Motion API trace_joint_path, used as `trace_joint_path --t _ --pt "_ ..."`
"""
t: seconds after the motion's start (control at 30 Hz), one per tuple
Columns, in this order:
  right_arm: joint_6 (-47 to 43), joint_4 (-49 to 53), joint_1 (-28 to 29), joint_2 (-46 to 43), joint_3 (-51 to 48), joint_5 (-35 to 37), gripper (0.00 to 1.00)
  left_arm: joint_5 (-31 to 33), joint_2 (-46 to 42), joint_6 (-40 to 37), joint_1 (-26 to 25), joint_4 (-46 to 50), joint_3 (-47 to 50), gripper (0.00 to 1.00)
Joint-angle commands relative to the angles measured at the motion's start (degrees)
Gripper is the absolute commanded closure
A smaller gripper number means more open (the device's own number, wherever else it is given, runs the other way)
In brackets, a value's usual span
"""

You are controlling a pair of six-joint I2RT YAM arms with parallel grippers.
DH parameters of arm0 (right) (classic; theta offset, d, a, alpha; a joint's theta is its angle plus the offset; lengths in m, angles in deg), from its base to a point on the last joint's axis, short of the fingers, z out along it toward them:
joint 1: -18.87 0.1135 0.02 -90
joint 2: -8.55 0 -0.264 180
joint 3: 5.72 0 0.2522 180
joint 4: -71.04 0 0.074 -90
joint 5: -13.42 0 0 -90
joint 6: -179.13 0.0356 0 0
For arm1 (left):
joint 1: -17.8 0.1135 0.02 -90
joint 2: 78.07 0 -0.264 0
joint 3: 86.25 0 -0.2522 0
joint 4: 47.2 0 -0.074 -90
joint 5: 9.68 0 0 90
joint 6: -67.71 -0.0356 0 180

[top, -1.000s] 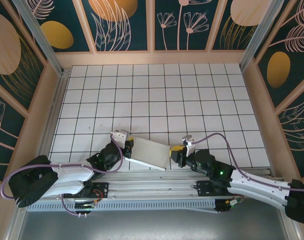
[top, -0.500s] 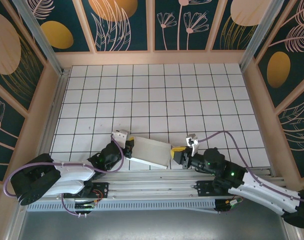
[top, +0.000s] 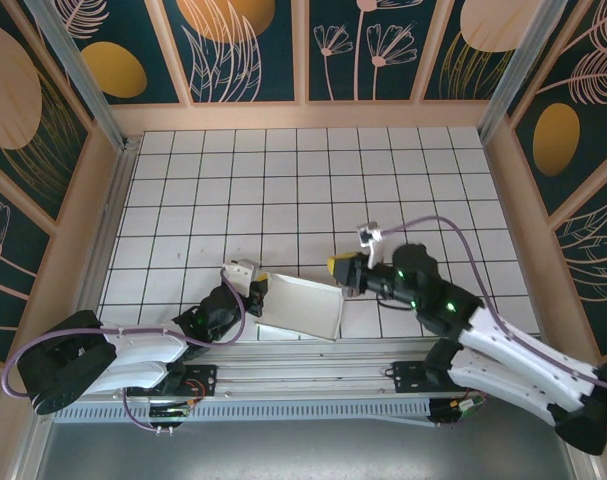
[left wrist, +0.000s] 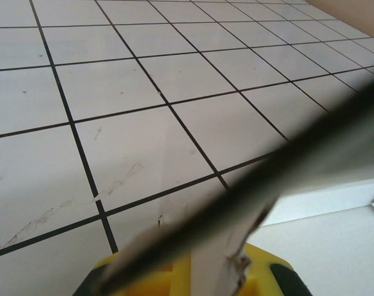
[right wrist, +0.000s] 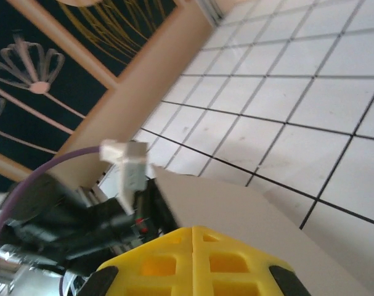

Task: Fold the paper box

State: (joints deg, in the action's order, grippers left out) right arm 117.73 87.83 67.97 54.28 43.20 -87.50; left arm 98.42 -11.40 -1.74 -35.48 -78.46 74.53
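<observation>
As the right arm [top: 503, 345] swings up and inward over the tiles, the top camera shows you that the right gripper [top: 338, 270] has gone from slightly parted to clenched within the last second. It now sits at the far right corner of the paper box [top: 301, 305], which lies on the gridded table [top: 313, 190] close to the near edge, between the two arms. Where the box lay as a flat slab a second ago, its lid now looks lifted, baring the tray and its low walls. Read this as the lid being raised, with most of the folding yet to come. The left gripper [top: 251, 287] has not shifted and stays clamped on the box's left end, anchoring it. From the left wrist, you see a blurred card edge running diagonally down into the yellow pads [left wrist: 150, 280], which are closed on it, with a white panel of the box [left wrist: 334, 200] resting on the tiles beyond. From the right wrist, the yellow fingers [right wrist: 230, 265] meet along their seam with no gap. The box's panel [right wrist: 236, 213] is in view with them, and you cannot tell whether any card is nipped between them. Across it stands the left arm [right wrist: 82, 225].
</observation>
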Motion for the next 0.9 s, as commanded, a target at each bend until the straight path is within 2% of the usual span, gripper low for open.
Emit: trace_joint_path --t 0.0,0.17,0.4,0.47,0.53,0.7,0.87 --pt "0.79 0.41 -1.97 7.65 2.25 -7.71 1.0 -1.13 0.44 -0.79 -0.44 -0.66 0.89 1.0" --pt "0.55 -1.28 -1.99 13.3 1.17 -8.53 1.0 -2.62 2.79 -1.11 -0.5 -3.74 1.38 1.0" --pt "2.12 -5.56 -1.52 15.41 -2.42 -8.67 1.0 -4.48 6.8 1.83 -0.46 -7.98 2.23 1.0" --pt "2.07 -5.53 -1.3 15.69 -3.26 -7.91 1.0 -4.37 6.1 2.19 -0.5 -7.74 2.63 0.97" --pt "2.23 -6.17 -1.21 15.88 -4.1 -7.68 1.0 -3.83 4.75 2.12 -0.47 -6.55 2.82 0.91" --pt "2.35 -7.06 1.12 17.0 -5.01 -4.82 1.0 -3.3 0.02 2.56 -0.47 -2.64 3.29 0.6" --pt "1.68 -6.63 3.49 19.42 -5.36 -0.49 1.0 -3.15 -4.65 3.91 -0.46 0.48 5.01 0.44"
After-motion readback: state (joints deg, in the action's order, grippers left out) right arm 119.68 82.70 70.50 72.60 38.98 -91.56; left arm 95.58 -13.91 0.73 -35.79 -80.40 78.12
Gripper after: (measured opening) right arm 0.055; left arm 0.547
